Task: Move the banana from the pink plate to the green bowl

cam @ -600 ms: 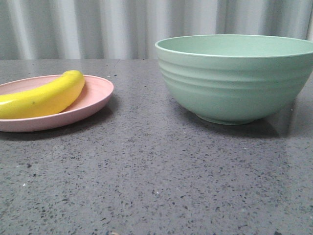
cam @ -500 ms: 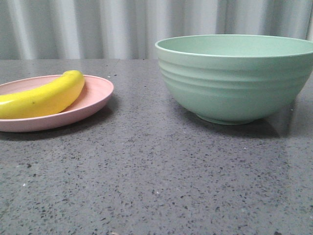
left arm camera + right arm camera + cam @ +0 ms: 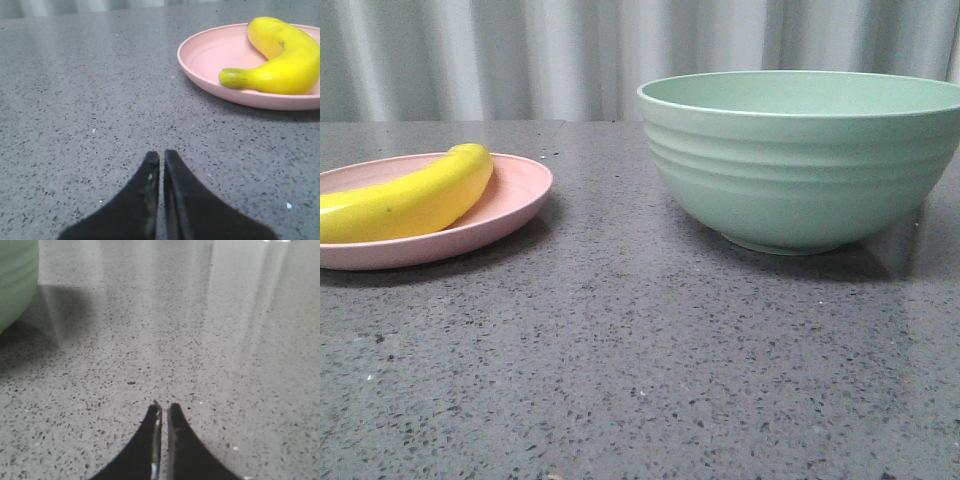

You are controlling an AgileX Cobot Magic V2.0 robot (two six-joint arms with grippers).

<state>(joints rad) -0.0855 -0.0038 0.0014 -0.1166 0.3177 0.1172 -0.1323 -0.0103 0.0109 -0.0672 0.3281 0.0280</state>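
Note:
The yellow banana (image 3: 410, 198) lies on the pink plate (image 3: 515, 205) at the left of the table. The green bowl (image 3: 800, 160) stands at the right and looks empty as far as I can see. Neither gripper shows in the front view. In the left wrist view my left gripper (image 3: 161, 155) is shut and empty over bare table, well short of the plate (image 3: 210, 55) and the banana (image 3: 280, 60). In the right wrist view my right gripper (image 3: 164, 407) is shut and empty over bare table, with the bowl's side (image 3: 15, 280) at the edge.
The grey speckled tabletop (image 3: 640, 350) spreads in front of the plate and the bowl. A pale corrugated wall (image 3: 520, 50) stands behind the table.

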